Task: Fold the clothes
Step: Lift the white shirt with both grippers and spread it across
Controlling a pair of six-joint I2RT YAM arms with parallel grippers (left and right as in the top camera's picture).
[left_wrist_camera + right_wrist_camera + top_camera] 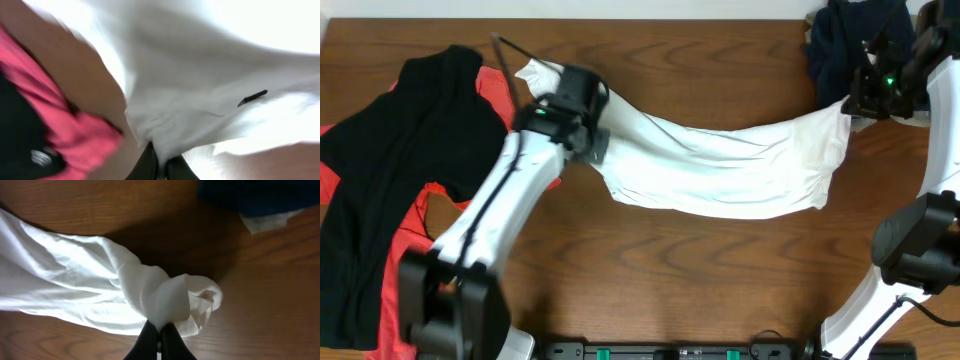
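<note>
Left gripper is pressed together on a fold of the white shirt. In the left wrist view the fingers sit at the bottom centre, with cloth bunched up between them. From overhead, this gripper is at the upper left end of the shirt.

Right gripper is also pinched shut on the shirt. A knot of fabric sits right at the fingertips and the rest trails off to frame left. From overhead, it holds the shirt's upper right corner.

The shirt runs across the middle of the table between both grippers, sagging toward the lower centre, wrinkled and not flat.

The left wrist view is blurred. A small dark strip shows on the white cloth, right of centre; I can't tell what it is.

Other clothes:
- Black garment at frame left, lying over a red garment.
- The red garment also shows lower left in the left wrist view, near the shirt edge.
- Dark blue garment bunched in the upper right corner, just beside the right gripper. It is at the top right of the right wrist view.
</note>
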